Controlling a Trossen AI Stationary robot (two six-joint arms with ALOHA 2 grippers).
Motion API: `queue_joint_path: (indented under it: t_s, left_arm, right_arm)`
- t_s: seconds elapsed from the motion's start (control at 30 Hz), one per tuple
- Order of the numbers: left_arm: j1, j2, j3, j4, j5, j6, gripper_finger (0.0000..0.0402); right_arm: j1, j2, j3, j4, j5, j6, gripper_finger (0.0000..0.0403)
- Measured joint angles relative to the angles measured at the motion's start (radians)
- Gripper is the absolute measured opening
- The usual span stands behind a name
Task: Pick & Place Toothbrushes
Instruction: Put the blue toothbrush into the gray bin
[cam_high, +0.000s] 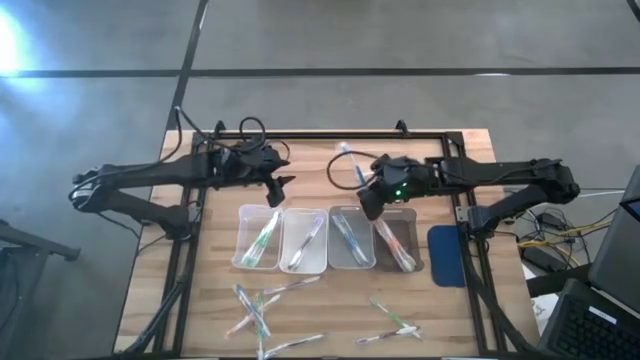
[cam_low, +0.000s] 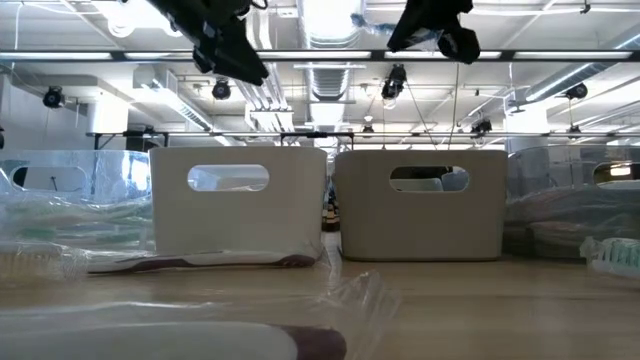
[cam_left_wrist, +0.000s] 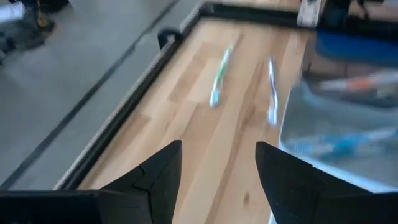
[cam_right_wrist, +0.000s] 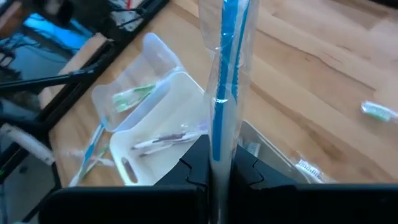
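**A:** Your right gripper (cam_right_wrist: 219, 171) is clamped on a thin blue toothbrush in a clear crinkly wrapper (cam_right_wrist: 227, 74), pinched near one end, with the rest of it standing out well beyond the fingers. From overhead it hangs above the far edge of the four rectangular plastic trays (cam_high: 326, 240), over the third tray from the left.

**B:** How will it handle?

**A:** I'd judge it very light and fairly stiff along its length, but the wrapper is slick and loose, so the brush could slide or twist inside the film. A hold at one end also lets the long free end swing. For the next ones, take them near the middle of the handle, across the narrow width, and you should get less wobble.

**B:** And your left gripper (cam_left_wrist: 217, 171)?

**A:** Its fingers stand apart with nothing between them, hovering over the wooden table (cam_high: 455, 320) just beyond the leftmost tray.

**B:** Where are the remaining brushes?

**A:** Each tray already holds at least one wrapped brush. More loose wrapped toothbrushes (cam_high: 255, 310) lie scattered on the table's near side, some crossing each other at the left, a smaller cluster (cam_high: 392, 322) to the right. Crossed ones may drag a neighbour up by the film, so pick the top stick first.
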Motion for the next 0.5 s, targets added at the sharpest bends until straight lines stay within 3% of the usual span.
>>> queue_joint_path:
  t_s: [0.13, 0.5]
  left_arm:
    - [0.004, -0.027, 0.022, -0.084, 0.0, -0.038, 0.0209]
    - [0.006, -0.15, -0.053, -0.095, -0.006, -0.023, 0.0209]
  right_arm:
    - [0.031, 0.07, 0.0, 0.004, 0.036, 0.046, 0.0013]
    - [0.077, 0.249, 0.08, -0.037, 0.027, 0.145, 0.0013]
